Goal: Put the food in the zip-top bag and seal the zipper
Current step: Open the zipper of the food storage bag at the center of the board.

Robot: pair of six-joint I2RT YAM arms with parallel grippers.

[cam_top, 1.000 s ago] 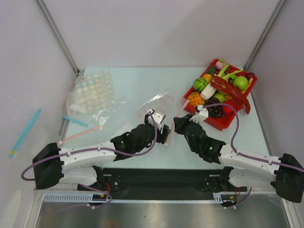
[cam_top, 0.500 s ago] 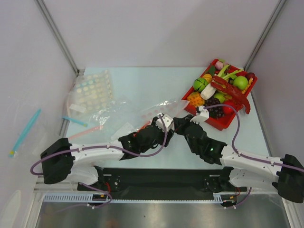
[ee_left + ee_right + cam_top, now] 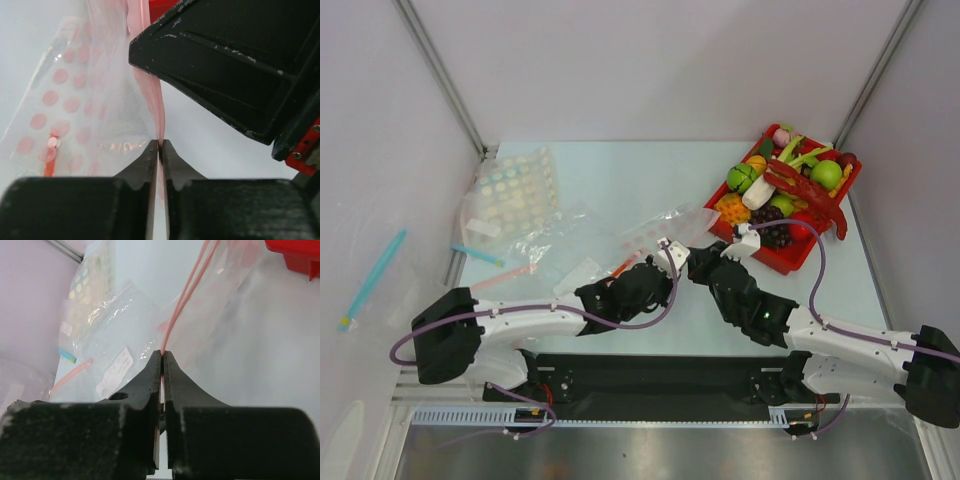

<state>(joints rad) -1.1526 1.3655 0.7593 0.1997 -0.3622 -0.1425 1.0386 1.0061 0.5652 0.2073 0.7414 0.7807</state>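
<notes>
L gripper (image 3: pixel 160 145) is pinched tight on the zipper (image 3: pixel 154 95), fingertips meeting w/ only the pale pink-red strip between them. R gripper (image 3: pixel 163 354) is clamped on the same strip, which runs up & away from its tips as two thin pink lines. In the top view both grippers sit almost tip to tip near the table's middle, L one just left of R one. The zip-top bag (image 3: pixel 658 228) is lifted at its mouth edge just behind them, w/ its clear film trailing toward the far side. The film is crinkly & see-through, w/ faint reddish dots showing in the L wrist view.

The food is outside the bag, piled in a red tray (image 3: pixel 785 264) at the far-right of the table (image 3: pixel 620 170). The crayfish (image 3: pixel 807 190) lies across the top of the pile. The grape bunch (image 3: pixel 775 233) is at the near side, close to the R arm's wrist, w/ a red round fruit (image 3: pixel 805 222) just beside it. Green & yellow pieces fill the rest.

On the table's left lies a pastel-dot bag (image 3: pixel 510 190). Nearer are more clear bags, one w/ a blue strip (image 3: pixel 475 254).
</notes>
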